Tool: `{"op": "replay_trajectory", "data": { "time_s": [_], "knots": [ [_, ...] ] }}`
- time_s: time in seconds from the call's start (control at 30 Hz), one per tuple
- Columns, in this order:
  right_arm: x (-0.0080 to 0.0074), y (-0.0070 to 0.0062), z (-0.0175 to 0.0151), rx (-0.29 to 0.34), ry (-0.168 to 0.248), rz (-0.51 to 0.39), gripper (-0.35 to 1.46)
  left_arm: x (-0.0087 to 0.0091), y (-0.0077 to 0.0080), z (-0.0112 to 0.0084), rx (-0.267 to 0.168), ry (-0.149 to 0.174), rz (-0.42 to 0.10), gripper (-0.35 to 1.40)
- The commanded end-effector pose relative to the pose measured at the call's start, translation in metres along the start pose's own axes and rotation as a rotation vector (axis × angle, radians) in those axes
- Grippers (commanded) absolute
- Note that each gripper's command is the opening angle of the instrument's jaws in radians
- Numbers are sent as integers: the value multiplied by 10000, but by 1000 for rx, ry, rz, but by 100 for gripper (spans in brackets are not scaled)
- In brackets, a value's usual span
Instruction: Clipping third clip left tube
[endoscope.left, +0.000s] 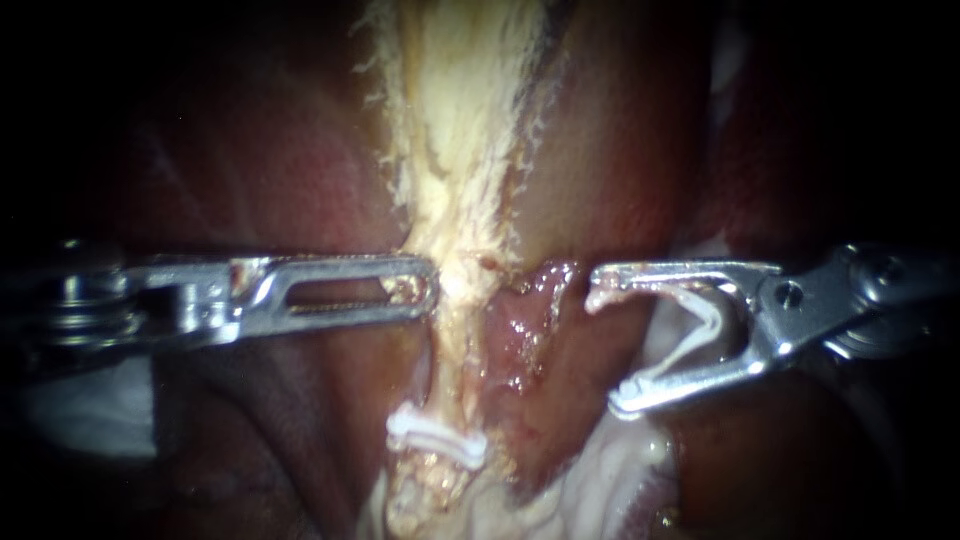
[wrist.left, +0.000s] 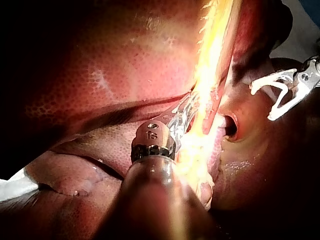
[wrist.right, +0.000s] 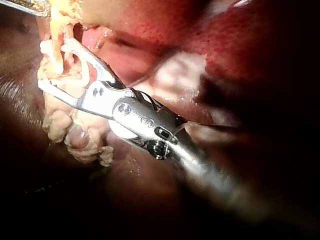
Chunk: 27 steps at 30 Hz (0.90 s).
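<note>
Progress sits at the approach, by my reading: the clip is carried in but not yet on the tube. The pale tube (endoscope.left: 455, 200) runs down the middle of the endoscope view with dark red liver (endoscope.left: 250, 170) to its side. One white placed clip (endoscope.left: 437, 438) lies shut across the tube's lower part, and no other clip on it shows in any view. The left instrument (endoscope.left: 428, 287) comes in level, its jaws lying together with their tip at the tube's edge, above the placed clip. They seem clamped on the tube's fringe to hold it taut, though glare in the left wrist view hides the exact bite. The right instrument (endoscope.left: 608, 345) has its jaws wide apart, yet each presses on a leg of the loaded clip (endoscope.left: 683, 350), a white V open toward the tube, so they are gripping that clip. It stands beside the tube, not around it: a fold of reddish tissue (endoscope.left: 520, 325) lies between the clip's mouth and the tube. What is left, as I judge it, is to bring the open clip across that fold until both legs straddle the tube, somewhere near the left instrument's hold, and then close the jaws so that it locks.
</note>
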Motion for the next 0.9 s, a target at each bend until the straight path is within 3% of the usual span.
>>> {"op": "replay_trajectory", "data": {
  "time_s": [0.03, 0.27, 0.53, 0.73, 0.9],
  "knots": [
    [1, -1, 1, 0, 0, 1, 60, 0, 0, 0, 0, 0, 0, -35],
    [0, -1, 3, -1, 0, 1, 60, 3, -1, -7, 2, 1, 1, -35],
    [-8, -6, 18, 8, 3, -8, 60, 6, -5, -42, -11, -9, -1, -35],
    [-19, -10, 45, 25, -6, 9, 60, 7, 1, -59, -18, -15, 8, -35],
    [-38, -9, 78, 42, -5, 38, 60, 8, 4, -64, -18, -16, 3, -35]
  ]
}}
